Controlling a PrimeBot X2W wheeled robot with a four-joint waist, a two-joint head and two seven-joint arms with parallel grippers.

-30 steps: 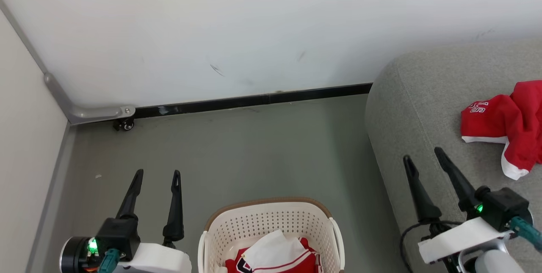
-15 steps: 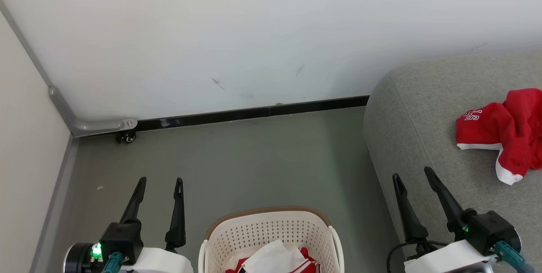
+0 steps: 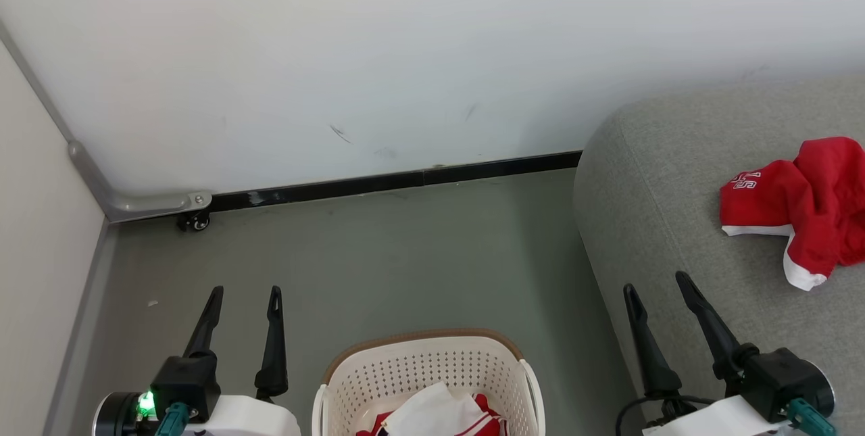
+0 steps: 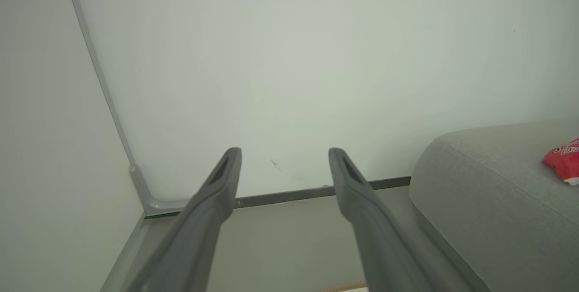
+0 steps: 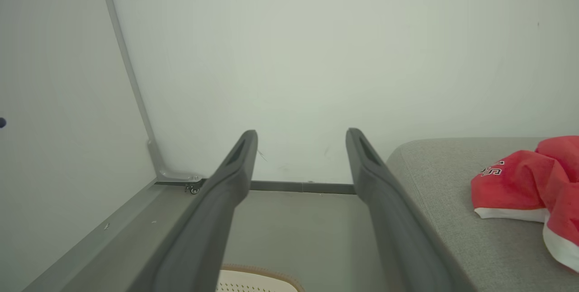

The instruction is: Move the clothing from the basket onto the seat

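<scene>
One red garment [image 3: 791, 209] lies on the sofa [image 3: 676, 172], well in from its rounded end. A second garment [image 3: 439, 416] waits in the basket [image 3: 419, 338], so about half remains. The left gripper [image 3: 245, 291] and right gripper [image 3: 655, 282] hang open, empty.

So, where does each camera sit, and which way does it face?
Head view: on the head, facing forward and down at the floor, basket and sofa; the open left claw and right claw show at the bottom.
Left wrist view: on the left wrist, facing along its fingers to the wall corner; its two fingers show.
Right wrist view: on the right wrist, facing the same wall; its two fingers show.
Shared: both wrist views show the sofa's end with the red garment on it.
</scene>
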